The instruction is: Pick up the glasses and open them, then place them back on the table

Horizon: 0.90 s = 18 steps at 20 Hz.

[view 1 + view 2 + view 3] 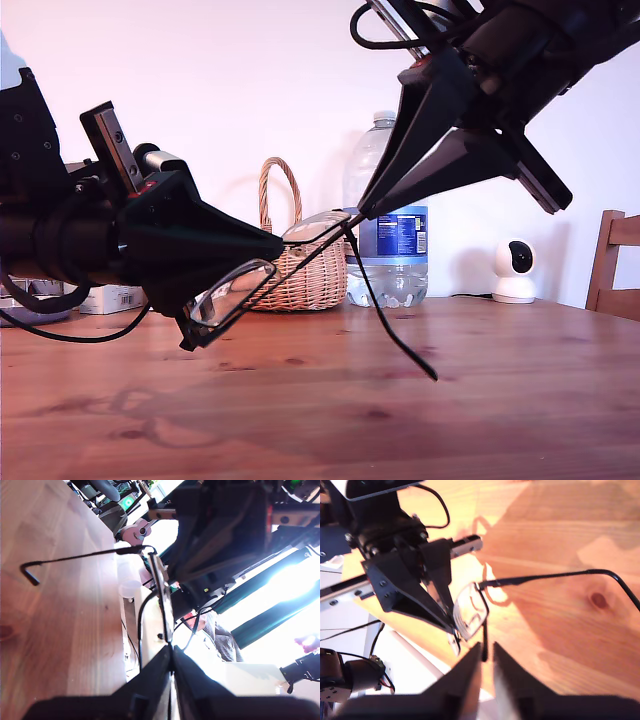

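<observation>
Glasses (235, 290) are looking light and fragile; my first pincer (171, 652) and my second pincer (487, 647) are both clamping their thin frame.

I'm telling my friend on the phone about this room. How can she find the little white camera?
Look along the back of the wooden table, toward the exterior view's right. Between the big water bottle and the wooden chair sits the security camera: small, white and round-headed with a dark face, unlike the clear bottle and brown chair.
</observation>
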Available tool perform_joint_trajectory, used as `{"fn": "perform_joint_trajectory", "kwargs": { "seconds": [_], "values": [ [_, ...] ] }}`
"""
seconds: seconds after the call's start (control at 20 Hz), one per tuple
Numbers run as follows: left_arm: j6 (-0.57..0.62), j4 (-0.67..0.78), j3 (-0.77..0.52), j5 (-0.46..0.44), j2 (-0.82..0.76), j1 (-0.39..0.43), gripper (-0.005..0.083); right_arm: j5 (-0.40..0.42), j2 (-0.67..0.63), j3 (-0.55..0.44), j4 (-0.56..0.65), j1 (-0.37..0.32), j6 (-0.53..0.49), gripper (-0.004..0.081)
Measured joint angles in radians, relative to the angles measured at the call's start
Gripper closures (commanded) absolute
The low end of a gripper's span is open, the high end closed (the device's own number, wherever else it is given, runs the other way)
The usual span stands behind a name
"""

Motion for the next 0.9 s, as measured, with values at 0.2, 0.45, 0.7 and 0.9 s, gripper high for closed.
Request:
{"fn": "perform_joint_trajectory", "kwargs": {
  "seconds": [0.2, 0.45, 0.7, 0.9],
  "values": [
    [0.000, 0.000, 0.000, 0.035, 0.000, 0.000, 0.0795, 0.003, 0.000, 0.000, 0.002, 0.000, -0.003, 0.0783],
    [-0.004, -0.002, 0.022, 0.047, 0.000, 0.000, 0.0795, 0.037, 0.000, 0.000, -0.006, -0.001, -0.025, 0.0783],
    [-0.004, -0.005, 0.034, 0.047, 0.000, 0.000, 0.0795, 0.081, 0.000, 0.000, -0.039, -0.001, -0.055, 0.0783],
    [-0.016, -0.010, 0.069, 0.047, 0.000, 0.000, 0.0795, 0.113, 0.000, 0.000, -0.069, -0.001, -0.075, 0.0783]
  ]
}}
